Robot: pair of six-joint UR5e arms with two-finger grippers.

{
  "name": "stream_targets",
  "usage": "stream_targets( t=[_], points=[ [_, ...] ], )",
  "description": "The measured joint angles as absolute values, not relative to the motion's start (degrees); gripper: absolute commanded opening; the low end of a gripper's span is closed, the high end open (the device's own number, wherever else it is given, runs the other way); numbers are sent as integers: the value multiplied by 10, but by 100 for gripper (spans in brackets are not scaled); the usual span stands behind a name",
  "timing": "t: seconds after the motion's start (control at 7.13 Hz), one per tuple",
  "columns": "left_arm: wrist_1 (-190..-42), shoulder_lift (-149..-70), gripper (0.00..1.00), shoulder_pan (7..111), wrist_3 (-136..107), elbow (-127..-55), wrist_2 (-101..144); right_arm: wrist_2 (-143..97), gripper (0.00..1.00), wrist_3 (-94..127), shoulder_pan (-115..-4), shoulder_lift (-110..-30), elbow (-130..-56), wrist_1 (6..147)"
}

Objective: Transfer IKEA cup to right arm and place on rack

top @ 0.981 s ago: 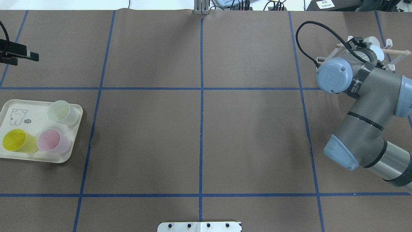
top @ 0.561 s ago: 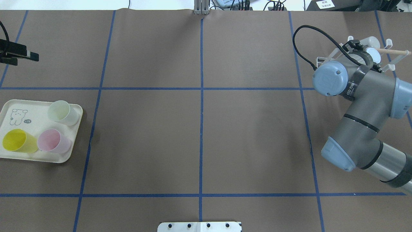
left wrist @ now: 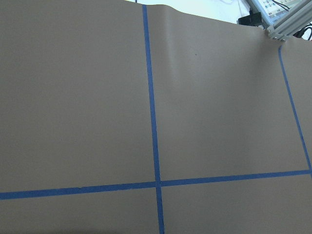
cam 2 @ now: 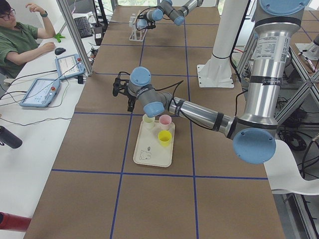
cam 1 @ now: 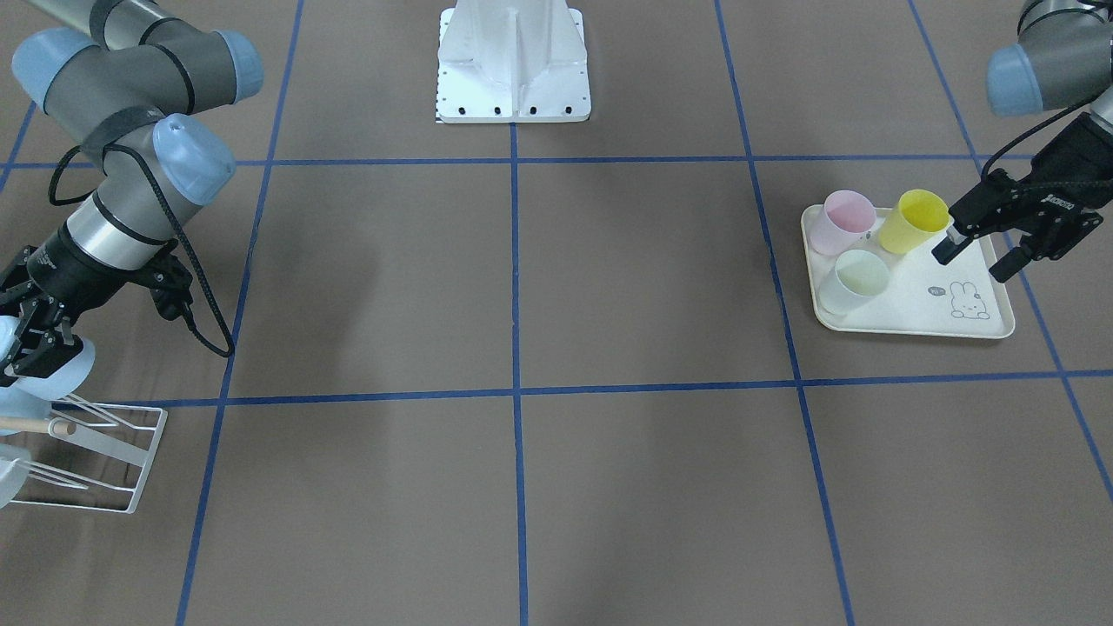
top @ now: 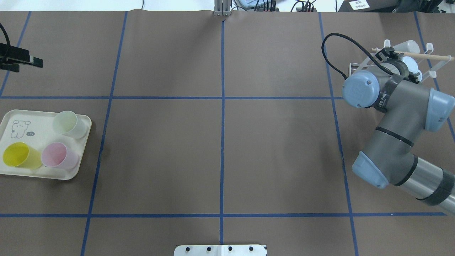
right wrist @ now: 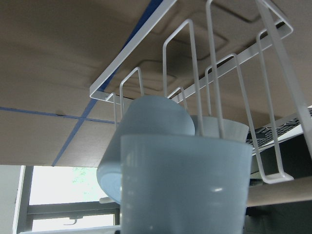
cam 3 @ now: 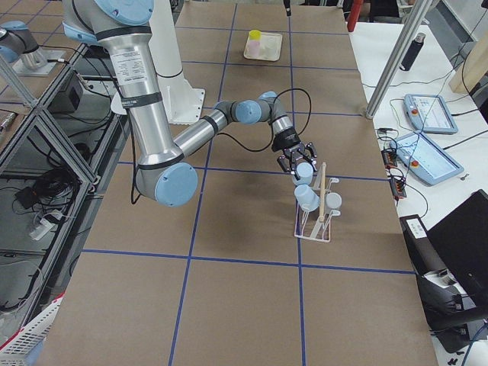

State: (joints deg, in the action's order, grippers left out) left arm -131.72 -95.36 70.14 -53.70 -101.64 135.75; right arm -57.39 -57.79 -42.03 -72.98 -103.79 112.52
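The pale blue plastic cup (cam 3: 304,174) is grasped by the clenched right claw (cam 3: 297,162) just above the small white wire rack (cam 3: 314,229), while the left claw (cam 1: 969,263) is held spread and empty over the brown tabletop (top: 160,149).

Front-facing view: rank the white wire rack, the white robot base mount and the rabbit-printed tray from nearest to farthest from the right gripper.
From the right gripper, shut on a light blue cup at the view's left edge:
1. white wire rack, just below it, lower left corner.
2. white robot base mount, top centre.
3. rabbit-printed tray, across the table, view's right.
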Motion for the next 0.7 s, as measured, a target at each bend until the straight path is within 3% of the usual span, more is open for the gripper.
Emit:
stream_targets(
  t=[0.7],
  points=[
    [-1318, -948, 100, 701, -536, -1017, 1353, -575, 98, -576, -421, -709, -1037, 1124]
  ],
)
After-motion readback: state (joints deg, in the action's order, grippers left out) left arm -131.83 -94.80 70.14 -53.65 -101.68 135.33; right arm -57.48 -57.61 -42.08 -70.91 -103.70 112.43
